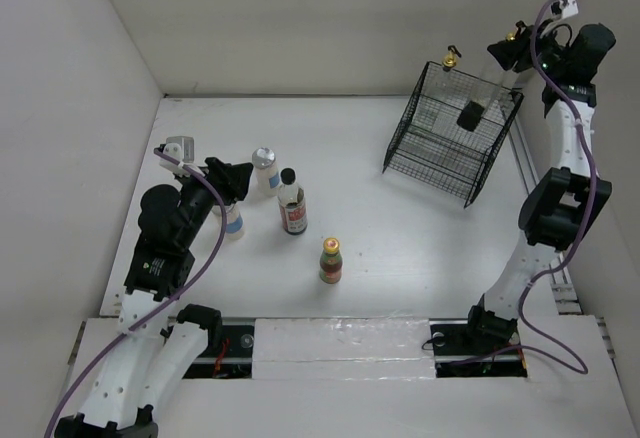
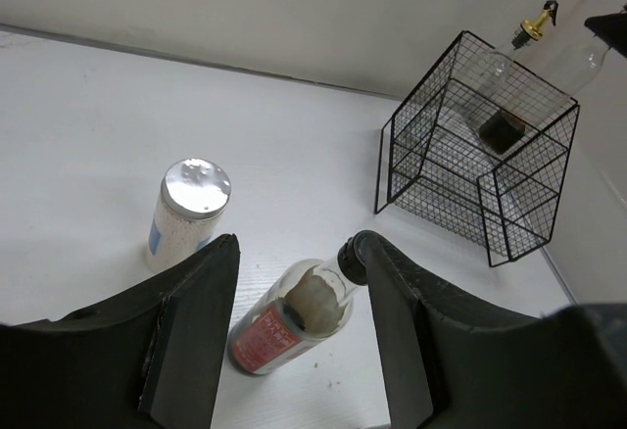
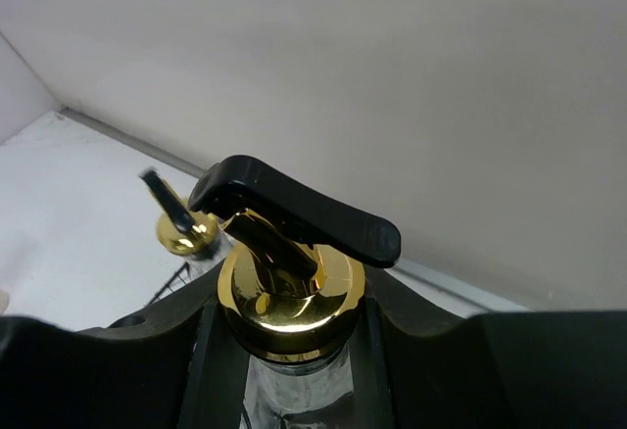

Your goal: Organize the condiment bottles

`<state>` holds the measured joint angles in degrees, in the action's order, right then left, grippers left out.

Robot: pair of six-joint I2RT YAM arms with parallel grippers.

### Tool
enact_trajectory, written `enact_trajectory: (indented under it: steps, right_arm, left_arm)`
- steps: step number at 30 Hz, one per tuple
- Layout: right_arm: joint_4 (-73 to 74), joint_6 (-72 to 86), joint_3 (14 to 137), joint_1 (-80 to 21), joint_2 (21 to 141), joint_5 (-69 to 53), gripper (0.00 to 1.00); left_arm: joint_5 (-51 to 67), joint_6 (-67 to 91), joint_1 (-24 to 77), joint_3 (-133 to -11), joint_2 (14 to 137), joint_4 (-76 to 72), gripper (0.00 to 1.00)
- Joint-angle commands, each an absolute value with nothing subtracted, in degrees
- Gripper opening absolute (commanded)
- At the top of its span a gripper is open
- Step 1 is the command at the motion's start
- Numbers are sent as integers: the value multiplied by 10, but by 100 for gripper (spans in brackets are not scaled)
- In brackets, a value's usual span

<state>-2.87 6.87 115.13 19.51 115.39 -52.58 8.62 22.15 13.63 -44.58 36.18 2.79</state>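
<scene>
Left fingers spread, gripping nothing. Just ahead of them on the table: dark bottle, upright; white silver-lidded bottle to its left. Right fingers pinch a glass bottle beneath its gold pourer. Just beyond them, the tilted wire basket holds a second glass bottle.

No lettering can be read anywhere. The dark bottle carries a red label with pale print too blurred to make out. The blue label on the white bottle and the label on the small yellow-capped bottle are equally illegible.
</scene>
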Motion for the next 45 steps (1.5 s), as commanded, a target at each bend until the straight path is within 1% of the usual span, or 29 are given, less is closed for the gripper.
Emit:
enact_trajectory:
  steps: [1, 4, 5, 6, 7, 8, 11, 15, 24, 37, 40, 41, 45]
  right_arm:
    - [-80, 62, 1136, 191, 1114, -508, 20]
    - [-41, 62, 1129, 191, 1097, -469, 22]
    - [-33, 62, 1122, 186, 1092, -429, 22]
    - [-33, 62, 1098, 185, 1086, -415, 22]
    - [-33, 81, 1091, 185, 1079, -406, 22]
    - [2, 73, 1099, 185, 1079, -400, 22]
    - [-7, 78, 1075, 179, 1059, -376, 23]
    - [19, 76, 1075, 167, 1059, -364, 24]
    - [-9, 76, 999, 167, 1038, -352, 24]
    - [-19, 65, 980, 167, 1043, -347, 24]
    - [-19, 59, 974, 167, 1043, -342, 31]
    - [-19, 54, 969, 167, 1043, -336, 36]
    - [-19, 48, 948, 162, 1043, -323, 48]
  left_arm:
    - [94, 225, 133, -445, 356, 1, 50]
    - [94, 225, 133, -445, 356, 1, 50]
    - [94, 225, 133, -445, 356, 1, 50]
    - [94, 225, 138, -445, 356, 1, 50]
    - [94, 225, 138, -445, 351, 1, 50]
    - [94, 225, 138, -445, 351, 1, 50]
    - [94, 225, 143, -445, 345, 1, 50]
    - [94, 225, 143, -445, 339, 1, 50]
    - [89, 225, 149, -445, 334, 1, 50]
    - [89, 225, 149, -445, 329, 6, 50]
    - [89, 225, 149, -445, 329, 6, 50]
    - [89, 225, 149, -445, 329, 6, 50]
    - [89, 225, 154, -445, 329, 6, 50]
